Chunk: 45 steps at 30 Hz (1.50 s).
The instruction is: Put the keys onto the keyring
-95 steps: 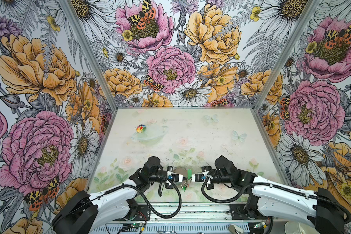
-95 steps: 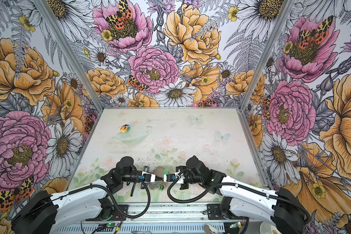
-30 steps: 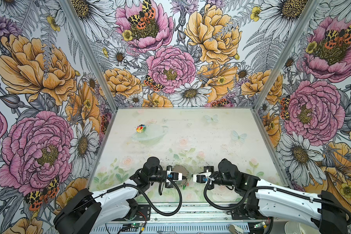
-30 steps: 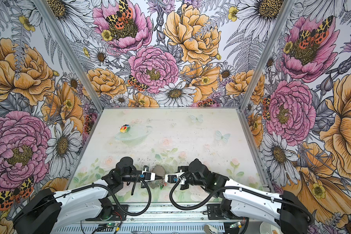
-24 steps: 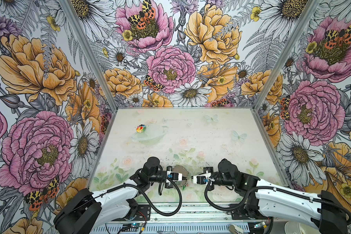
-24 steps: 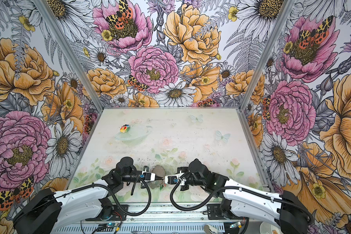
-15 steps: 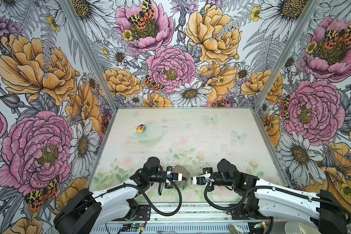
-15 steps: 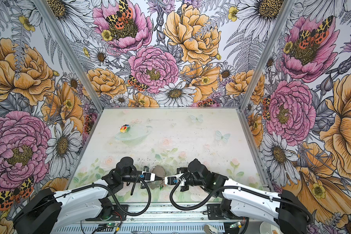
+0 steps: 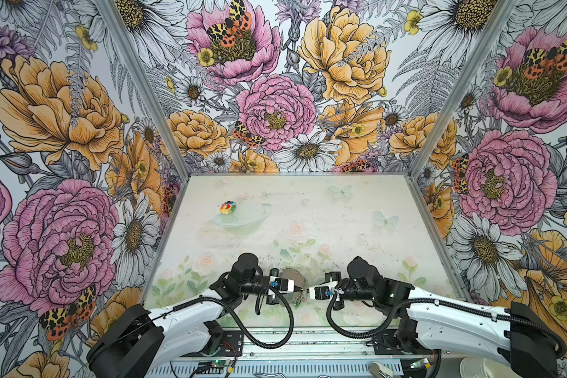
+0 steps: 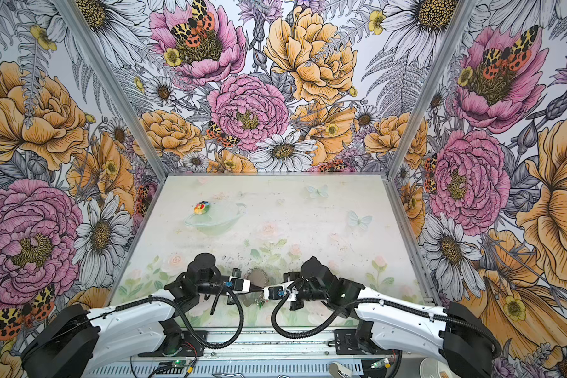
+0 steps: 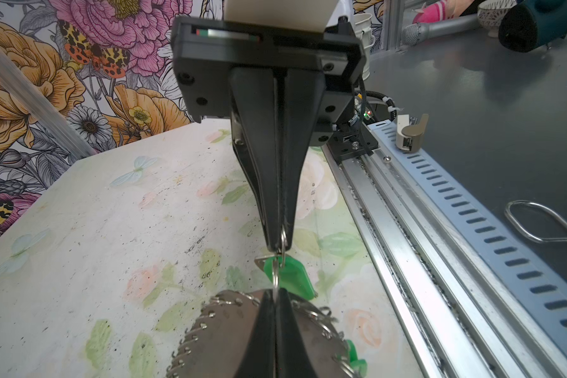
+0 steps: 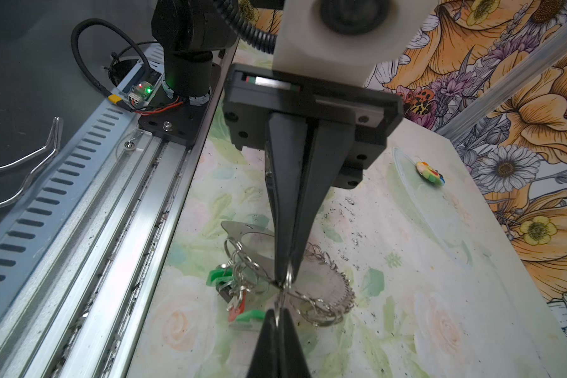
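The grey-brown keyring (image 9: 291, 275) (image 10: 257, 276) (image 11: 223, 330) (image 12: 329, 283), fringed with wire loops, hangs just over the table near its front edge. My left gripper (image 9: 300, 288) (image 10: 259, 288) (image 11: 275, 293) (image 12: 283, 278) and right gripper (image 9: 309, 290) (image 10: 266, 290) (image 12: 277, 314) (image 11: 277, 245) meet tip to tip beside it. Both are shut on one small silver ring (image 11: 280, 258) (image 12: 283, 294). Green-headed keys (image 11: 292, 275) (image 12: 220, 275) (image 9: 298, 304) (image 10: 261, 304) dangle below on linked rings; a second green head (image 12: 249, 315) hangs lower.
A round multicoloured toy (image 9: 227, 207) (image 10: 201, 207) (image 12: 429, 171) lies at the back left. A flat silver tag (image 12: 243, 230) and a red piece (image 12: 234, 311) hang in the key bunch. The metal rail (image 11: 406, 248) runs along the table's front edge, close to both grippers.
My right gripper has edged a little to the left, closer to the left gripper's tips. The left arm and the keyring have hardly moved. Both grippers stay shut.
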Each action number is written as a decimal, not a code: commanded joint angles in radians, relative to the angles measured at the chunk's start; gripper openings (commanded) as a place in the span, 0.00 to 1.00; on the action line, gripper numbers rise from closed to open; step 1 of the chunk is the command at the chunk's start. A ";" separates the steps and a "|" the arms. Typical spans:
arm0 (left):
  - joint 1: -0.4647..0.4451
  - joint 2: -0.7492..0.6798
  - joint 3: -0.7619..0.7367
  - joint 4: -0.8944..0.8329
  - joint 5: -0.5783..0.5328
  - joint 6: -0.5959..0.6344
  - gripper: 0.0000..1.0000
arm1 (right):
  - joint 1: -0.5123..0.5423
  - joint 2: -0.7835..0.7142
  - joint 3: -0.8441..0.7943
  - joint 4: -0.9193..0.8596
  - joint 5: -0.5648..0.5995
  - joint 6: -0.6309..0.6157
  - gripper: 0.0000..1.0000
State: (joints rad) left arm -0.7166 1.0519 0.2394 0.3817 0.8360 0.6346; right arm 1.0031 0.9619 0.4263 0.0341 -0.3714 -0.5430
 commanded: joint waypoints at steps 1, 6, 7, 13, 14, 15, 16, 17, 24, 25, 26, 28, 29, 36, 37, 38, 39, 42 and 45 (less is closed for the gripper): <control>0.004 0.010 0.028 0.014 0.038 -0.011 0.00 | 0.007 -0.006 0.020 0.027 0.005 -0.008 0.00; 0.005 0.006 0.028 0.012 0.022 -0.010 0.00 | 0.007 -0.041 0.010 0.002 0.073 -0.018 0.00; 0.005 0.004 0.026 0.011 0.021 -0.009 0.00 | 0.006 -0.047 0.007 0.001 0.082 -0.018 0.00; 0.004 0.006 0.026 0.011 0.017 -0.009 0.00 | 0.007 -0.046 0.004 0.013 0.097 -0.014 0.00; 0.005 0.006 0.027 0.010 0.018 -0.009 0.00 | 0.006 -0.040 0.007 0.012 0.095 -0.014 0.00; 0.005 0.005 0.027 0.010 0.017 -0.009 0.00 | 0.007 -0.033 0.009 0.012 0.095 -0.012 0.00; 0.005 0.003 0.026 0.010 0.018 -0.009 0.00 | 0.006 -0.030 0.009 0.013 0.094 -0.014 0.00; 0.005 0.000 0.026 0.009 0.017 -0.009 0.00 | 0.007 -0.027 0.009 0.015 0.092 -0.013 0.00; 0.005 0.001 0.025 0.017 -0.004 -0.013 0.00 | 0.007 -0.029 0.011 0.004 0.005 -0.008 0.00; 0.005 0.001 0.026 0.020 -0.006 -0.015 0.00 | 0.008 -0.032 0.010 0.002 -0.002 -0.007 0.00; 0.005 0.002 0.024 0.023 -0.007 -0.016 0.00 | 0.008 -0.032 0.009 0.000 -0.008 -0.003 0.00; 0.004 0.002 0.023 0.026 -0.008 -0.020 0.00 | 0.008 -0.033 0.011 -0.006 -0.023 -0.003 0.00; 0.005 0.003 0.023 0.026 -0.009 -0.021 0.00 | 0.009 -0.034 0.011 -0.007 -0.026 -0.003 0.00; 0.005 0.008 0.029 0.025 0.009 -0.033 0.00 | 0.009 -0.016 0.019 -0.003 -0.041 -0.003 0.00; 0.005 0.010 0.030 0.025 0.009 -0.036 0.00 | 0.010 -0.015 0.018 0.002 -0.044 -0.001 0.00; 0.005 0.014 0.031 0.026 0.009 -0.038 0.00 | 0.010 -0.015 0.017 0.006 -0.047 0.001 0.00; 0.005 0.015 0.034 0.026 0.009 -0.040 0.00 | 0.011 -0.014 0.017 0.006 -0.049 0.001 0.00; 0.004 0.019 0.037 0.025 0.008 -0.047 0.00 | 0.014 -0.008 0.019 0.005 -0.046 0.002 0.00; 0.005 0.020 0.040 0.026 0.009 -0.054 0.00 | 0.019 -0.002 0.020 0.013 -0.045 0.001 0.00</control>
State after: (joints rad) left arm -0.7158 1.0698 0.2432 0.3805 0.8356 0.6060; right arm 1.0088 0.9497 0.4263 0.0349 -0.3702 -0.5495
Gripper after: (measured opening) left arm 0.050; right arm 0.046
